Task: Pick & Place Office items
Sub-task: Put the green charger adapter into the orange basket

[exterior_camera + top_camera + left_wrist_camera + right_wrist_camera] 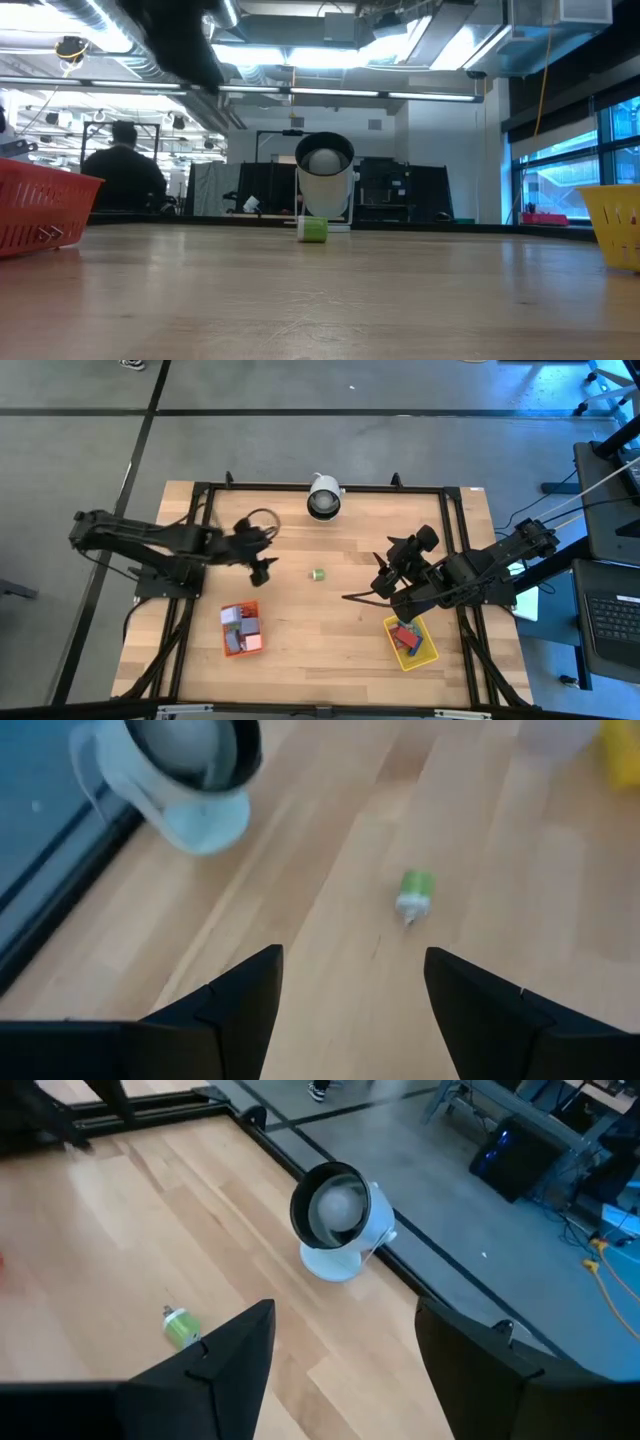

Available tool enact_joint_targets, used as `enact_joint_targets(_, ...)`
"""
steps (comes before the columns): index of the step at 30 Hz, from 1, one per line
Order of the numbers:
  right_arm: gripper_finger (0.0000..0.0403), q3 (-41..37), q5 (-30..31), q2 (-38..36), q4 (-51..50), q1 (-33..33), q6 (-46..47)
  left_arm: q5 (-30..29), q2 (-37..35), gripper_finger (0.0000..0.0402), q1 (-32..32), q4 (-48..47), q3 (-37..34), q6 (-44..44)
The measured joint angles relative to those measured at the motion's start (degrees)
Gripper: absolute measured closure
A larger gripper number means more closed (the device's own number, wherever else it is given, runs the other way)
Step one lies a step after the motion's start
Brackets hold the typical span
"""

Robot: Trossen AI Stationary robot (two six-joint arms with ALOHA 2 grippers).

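A small green office item [318,574] lies alone on the wooden table near its middle; it also shows in the low view as a green piece [313,229]. My left gripper [264,568] hovers open to its left, and the green item [415,892] lies ahead of its fingers, apart from them. My right gripper [384,581] hovers open to the item's right, above the table, with the green item [181,1327] beside its finger in that view. More small pieces lie in the orange tray [255,645] and the yellow tray [425,656].
A white lamp on a stand [323,497] sits at the table's far edge, behind the green item. A black frame [200,488] runs around the table. The trays stand near the front, left and right. A person [125,170] sits in the room beyond.
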Motion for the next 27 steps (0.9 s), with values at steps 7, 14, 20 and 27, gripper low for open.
enact_joint_targets(7, 0.016, 0.0, 4.42, 0.0, -8.48, 5.12, 13.81, 11.84, 10.05, 0.0161, 6.96, 9.39, 0.07, 9.57)
enact_joint_targets(14, 0.016, -3.73, 11.37, -1.32, -12.1, 12.41, 29.4, 18.46, 15.6, 0.0164, 11.67, 10.69, 1.62, 12.43)
enact_joint_targets(20, 0.016, -17.21, 13.95, -6.45, -12.19, 17.43, 45.64, 21.1, 16.73, 0.0164, 13.39, 15.3, 1.93, 16.45)
enact_joint_targets(27, 0.016, -30.34, 18.83, -14.25, -10.38, 23.46, 57.96, 27.16, 17.24, 0.0165, 14.23, 16.56, 1.95, 16.95)
